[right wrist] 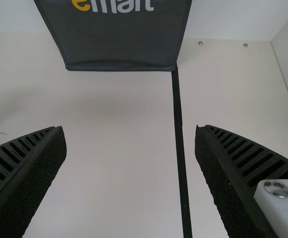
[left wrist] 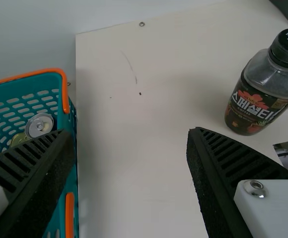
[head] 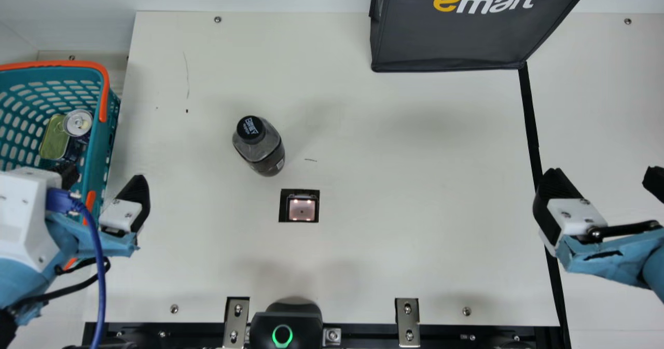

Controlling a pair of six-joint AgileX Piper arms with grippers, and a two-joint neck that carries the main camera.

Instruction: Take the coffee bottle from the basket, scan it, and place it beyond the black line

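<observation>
Taking the coffee bottle (head: pixel 265 151), upright just beyond and left of the scanner (head: pixel 302 209), centre your left gripper (left wrist: pixel 130 135), fingers apart left of that scanner, around its middle before squeezing gently.

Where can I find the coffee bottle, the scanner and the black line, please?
Coffee bottle (head: pixel 260 147), main view: on its shoulder, below the cap.
Scanner (head: pixel 302 209), main view: on its lit window.
Black line (right wrist: pixel 180 153), right wrist view: on its middle stretch.

Glossy teal plastic basket (head: pixel 88 183)
</observation>
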